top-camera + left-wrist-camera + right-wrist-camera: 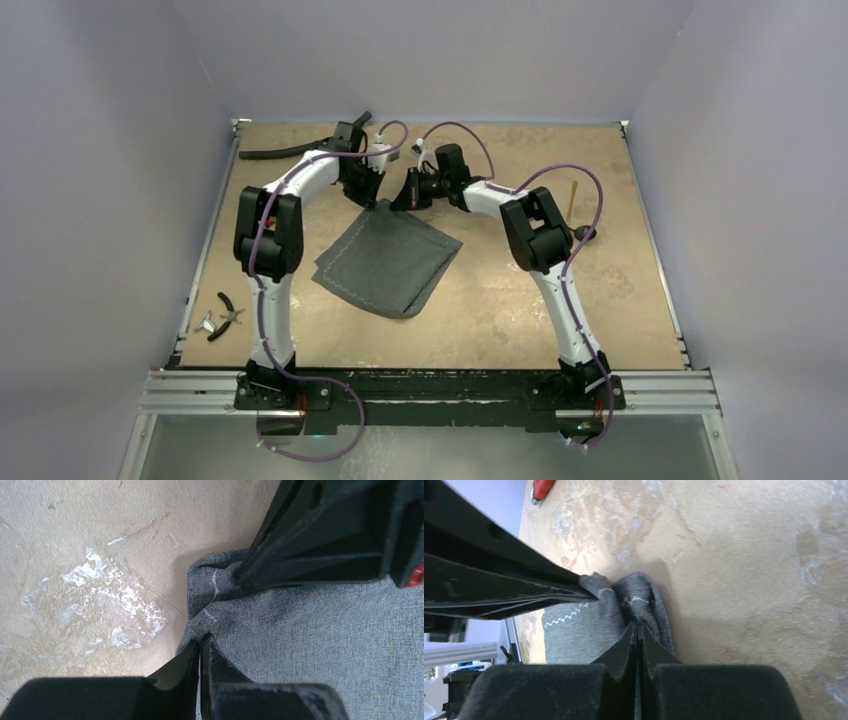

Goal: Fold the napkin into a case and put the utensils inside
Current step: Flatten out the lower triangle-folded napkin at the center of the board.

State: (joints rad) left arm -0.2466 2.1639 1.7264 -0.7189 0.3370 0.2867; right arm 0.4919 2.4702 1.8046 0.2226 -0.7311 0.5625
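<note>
Top external view shows you the grey napkin (390, 262) mid-table, its far corner caught by both grippers. Your left gripper (201, 647) is pressed together on the hem. Your right gripper (639, 630) pinches the bunched corner just beside it, a paired hold suited to drawing a fold across. What look like the utensils (586, 234) lie close together, beside the right arm.

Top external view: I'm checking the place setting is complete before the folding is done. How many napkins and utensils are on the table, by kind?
Napkin: 1
Gold utensil: 1
Black spoon: 1
Total: 3
</note>
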